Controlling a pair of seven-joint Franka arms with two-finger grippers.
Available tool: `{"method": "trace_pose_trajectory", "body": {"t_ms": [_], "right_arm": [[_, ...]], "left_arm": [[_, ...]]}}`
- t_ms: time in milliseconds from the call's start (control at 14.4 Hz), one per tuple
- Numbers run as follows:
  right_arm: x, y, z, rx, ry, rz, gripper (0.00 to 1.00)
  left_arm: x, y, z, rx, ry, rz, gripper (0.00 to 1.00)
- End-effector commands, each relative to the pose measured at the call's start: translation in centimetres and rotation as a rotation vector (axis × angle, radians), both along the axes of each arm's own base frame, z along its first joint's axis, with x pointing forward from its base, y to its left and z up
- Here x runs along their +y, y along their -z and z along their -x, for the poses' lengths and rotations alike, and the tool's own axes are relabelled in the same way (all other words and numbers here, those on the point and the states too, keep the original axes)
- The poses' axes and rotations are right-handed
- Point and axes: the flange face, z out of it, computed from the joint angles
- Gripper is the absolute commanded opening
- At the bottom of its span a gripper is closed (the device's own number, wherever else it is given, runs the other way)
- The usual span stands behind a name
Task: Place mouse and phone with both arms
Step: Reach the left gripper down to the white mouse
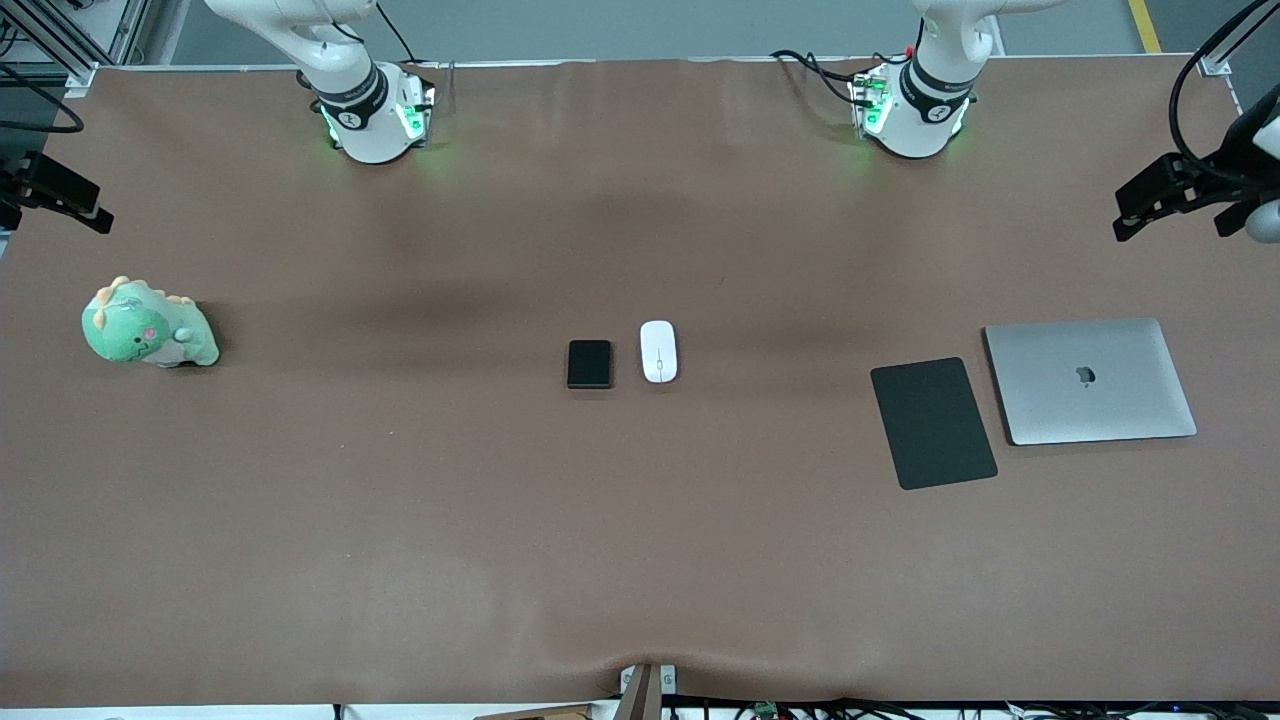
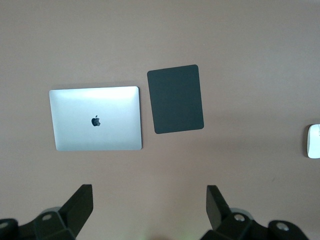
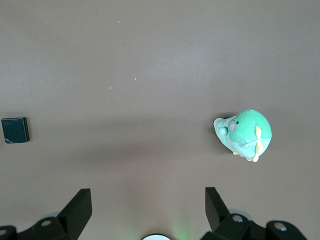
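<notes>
Two task items are recorded at the table's centre: the phone and the mouse, lying side by side, just apart, the phone toward the right arm's end, the mouse toward the left arm's end. With the pair taken as the clock's centre and twelve toward the bases, a dark pad and a closed laptop are noted at about four o'clock and three o'clock respectively, just beside each other; a green plush toy is noted at about nine o'clock, well apart from everything else.

Neither item is held. The left gripper hangs high over the table toward its own end, above bare cloth near the pad and laptop, fingers spread wide and holding nothing. The right gripper hangs high toward its own end, over cloth between the toy and the phone, likewise spread and empty.

The step in hand is judged to be the very start: no approach has been made. The next move is judged to call for each gripper to be brought in over its nearer item, the left to the mouse, the right to the phone, then lowered squarely. Care is advised, the items lying close enough for the fingers to foul each other.
</notes>
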Motion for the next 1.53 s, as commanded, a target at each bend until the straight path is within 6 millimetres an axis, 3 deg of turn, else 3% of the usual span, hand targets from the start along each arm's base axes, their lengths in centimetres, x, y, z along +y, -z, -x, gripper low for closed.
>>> {"method": "trace_pose_trajectory", "body": {"t_ms": [0,279,627,766,1114,1463], "right_arm": [[-0.6,-0.2,0.0,0.002,-0.004,-0.023,1.00],[-0.6,-0.2,0.0,0.001,-0.004,-0.023,1.00],[-0.6,0.1,-0.3,0.005,-0.010,-0.023,1.00],[-0.6,0.6,-0.7,0.014,-0.010,-0.023,1.00],[-0.9,1.4,-1.3,0.028,-0.007,-0.022,1.00],[-1.0,3.4,-2.4,0.065,-0.011,-0.023,1.00]], "left_arm": [[-3.0,2.9,-1.8,0.037,-0.011,0.047,1.00],[-10.9,10.7,-4.3,0.027,0.021,0.072,1.00],[-22.4,21.6,-4.4,0.010,-0.019,0.094,1.00],[-26.9,25.7,-3.7,0.013,-0.058,0.091,1.00],[-35.6,35.2,-0.9,0.037,-0.172,0.095,1.00],[-41.5,42.1,2.5,0.036,-0.210,0.138,1.00]]}}
